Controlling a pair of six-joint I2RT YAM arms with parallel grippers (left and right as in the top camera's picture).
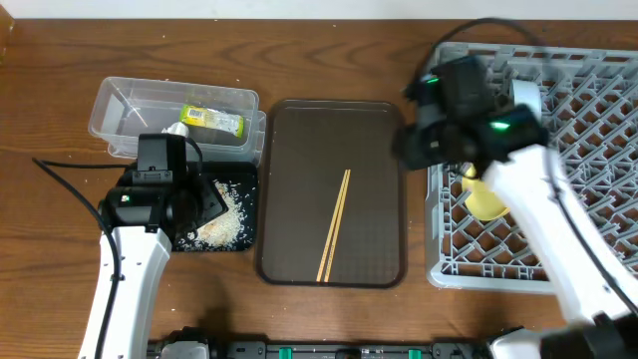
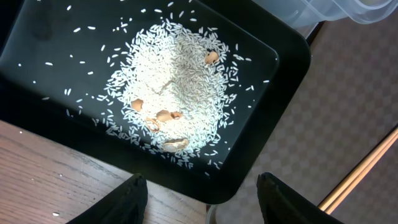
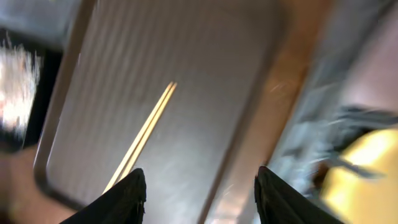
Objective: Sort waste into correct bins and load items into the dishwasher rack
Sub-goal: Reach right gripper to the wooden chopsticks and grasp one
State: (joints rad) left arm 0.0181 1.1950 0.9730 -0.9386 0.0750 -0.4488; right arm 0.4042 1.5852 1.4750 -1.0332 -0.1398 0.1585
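Two chopsticks overhead | left wrist alone: tan bits in rice

A wooden table with a warm brown grain is filling most of the overhead view, and a pale strip is running along the top edge of the frame beyond it. A dark brown serving tray with rounded corners is lying flat in the middle of the frame, its long side running top to bottom. A thin black cable is trailing across the wood at the left.

In the left wrist view the tray's finely textured surface is showing at the right, and the table's grain at the lower left. In the right wrist view the tray is appearing blurred across the centre.
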